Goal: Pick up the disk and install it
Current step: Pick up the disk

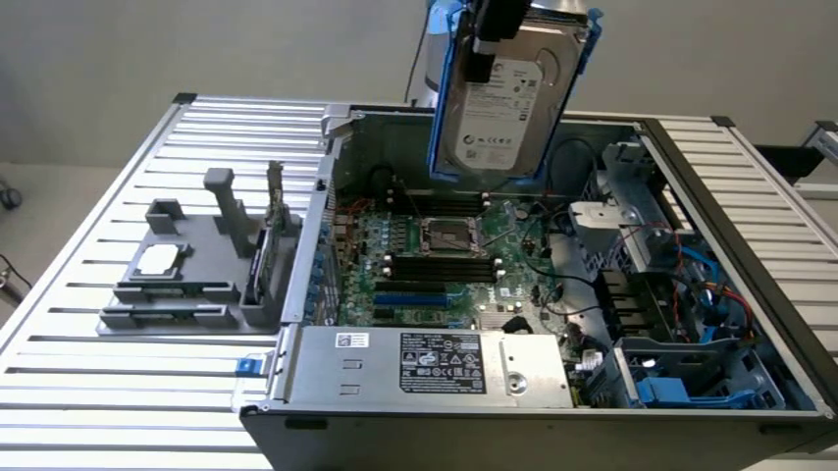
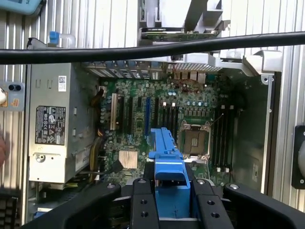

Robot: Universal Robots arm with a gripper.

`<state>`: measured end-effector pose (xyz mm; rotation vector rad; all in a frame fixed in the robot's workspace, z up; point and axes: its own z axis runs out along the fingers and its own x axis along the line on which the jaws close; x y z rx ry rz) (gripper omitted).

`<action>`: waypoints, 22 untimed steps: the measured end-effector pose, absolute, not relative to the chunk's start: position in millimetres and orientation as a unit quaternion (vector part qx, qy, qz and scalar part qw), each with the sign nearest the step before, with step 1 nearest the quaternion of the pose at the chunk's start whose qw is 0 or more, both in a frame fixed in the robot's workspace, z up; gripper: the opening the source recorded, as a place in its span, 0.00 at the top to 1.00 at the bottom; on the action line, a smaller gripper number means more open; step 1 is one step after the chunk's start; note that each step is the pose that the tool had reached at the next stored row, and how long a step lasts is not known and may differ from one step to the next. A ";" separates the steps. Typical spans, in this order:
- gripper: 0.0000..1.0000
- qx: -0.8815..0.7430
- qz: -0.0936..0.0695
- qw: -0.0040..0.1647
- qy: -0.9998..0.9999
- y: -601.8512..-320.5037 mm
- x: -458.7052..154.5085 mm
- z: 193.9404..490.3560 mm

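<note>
Grips the disk (image 1: 504,108) with the pincer (image 2: 172,193) clamped on the blue bracket (image 2: 167,162), black fingers (image 2: 143,210) tight against either side. Holds it upright in the air above the open case (image 1: 786,324), label turned to the exterior view, clear of everything below. Hangs over the motherboard (image 1: 445,294), close to the bare CPU socket (image 1: 448,235) and the black memory slots (image 1: 439,267).

Shows, along the case's near edge in the exterior view, a silver power supply (image 1: 524,368) with a black-and-white label (image 1: 442,361) and a small white sticker (image 1: 353,340), print too small to read. Bears a white label on the disk as well, lines of print and a barcode, not legible.

Crowds the case at the exterior view's right with black, blue and red cables (image 1: 713,289) and a bay (image 1: 694,351) with a blue part inside.

Leaves, on the slatted bench (image 1: 78,392) at the exterior view's left, a grey fixture (image 1: 183,285) with a small square chip (image 1: 160,258) lying on it, well apart from the disk.

Runs a black cable (image 2: 143,50) across the wrist view, in front of the case.
</note>
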<state>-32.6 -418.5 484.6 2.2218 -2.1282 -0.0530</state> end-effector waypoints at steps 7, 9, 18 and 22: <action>0.67 0.722 -0.017 0.032 -0.691 -435.3 -21.7 483.6; 0.67 0.722 -0.017 0.032 -0.691 -439.9 -18.7 482.9; 0.67 0.722 -0.017 0.032 -0.691 -455.1 5.0 481.0; 0.67 0.722 -0.017 0.032 -0.691 -461.6 19.1 479.9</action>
